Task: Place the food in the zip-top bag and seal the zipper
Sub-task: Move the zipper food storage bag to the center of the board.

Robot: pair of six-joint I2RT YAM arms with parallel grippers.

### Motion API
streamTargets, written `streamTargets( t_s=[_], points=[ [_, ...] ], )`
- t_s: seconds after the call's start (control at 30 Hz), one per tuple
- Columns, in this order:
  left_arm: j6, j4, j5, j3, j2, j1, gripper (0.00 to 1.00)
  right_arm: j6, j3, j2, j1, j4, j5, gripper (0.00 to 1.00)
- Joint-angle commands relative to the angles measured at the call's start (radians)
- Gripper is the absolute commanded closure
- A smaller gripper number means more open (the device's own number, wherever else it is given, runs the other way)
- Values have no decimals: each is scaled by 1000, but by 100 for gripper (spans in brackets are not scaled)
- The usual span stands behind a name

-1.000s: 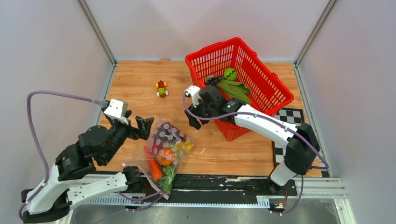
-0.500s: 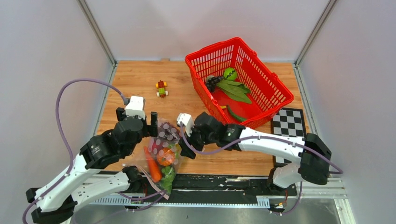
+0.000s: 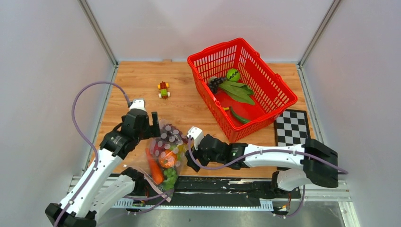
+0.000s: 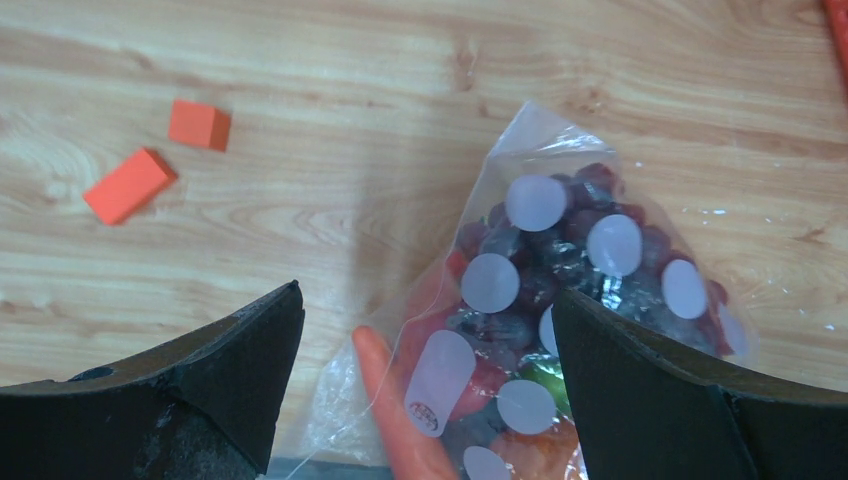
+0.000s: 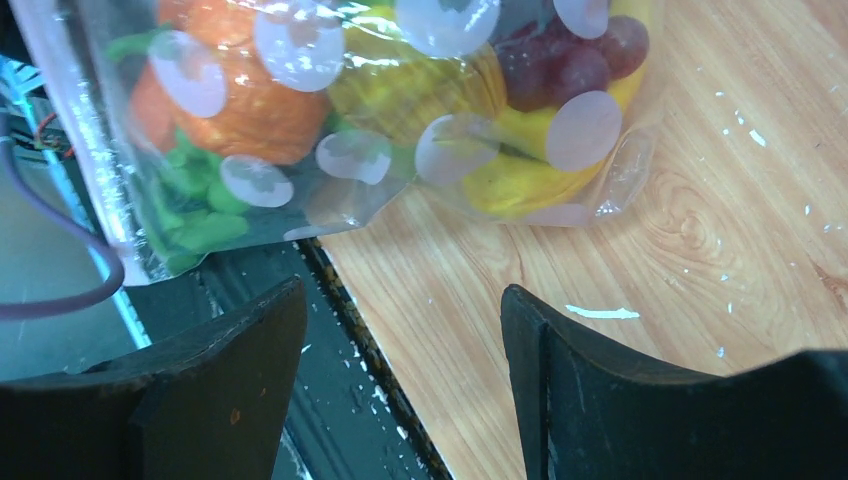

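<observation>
Left wrist: zip-top bag (image 4: pixel 560 250) w/ tiny printed mark (image 4: pixel 425 416), unreadable.

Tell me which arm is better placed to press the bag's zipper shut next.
Probably the right. The right gripper, open, sits beside the zip-top bag, by the yellow fruit on its right side. The left gripper, open too, hovers over the far end, above the grapes.
</observation>
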Motion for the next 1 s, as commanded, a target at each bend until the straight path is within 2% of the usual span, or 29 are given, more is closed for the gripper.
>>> streamTargets(
  t_s=[0.0, 0.33, 0.53, 0.67, 0.8, 0.97],
  points=[
    [-67, 87, 120, -67, -25, 78, 0, 86, 11, 76, 4, 82, 66, 29],
    [-112, 172, 181, -180, -17, 93, 0, 102, 90, 228, -7, 110, 95, 28],
    [-132, 235, 241, -221, -17, 93, 0, 69, 152, 275, -74, 115, 68, 27],
    [-150, 316, 317, -233, -20, 93, 0, 56, 173, 272, -158, 151, -7, 27],
    [-186, 448, 390, -255, -14, 93, 1, 63, 193, 279, -263, 212, -161, 27],
    [-228, 627, 473, -277, 55, 93, 2, -7, 304, 307, -338, 121, -224, 27]
  ],
)
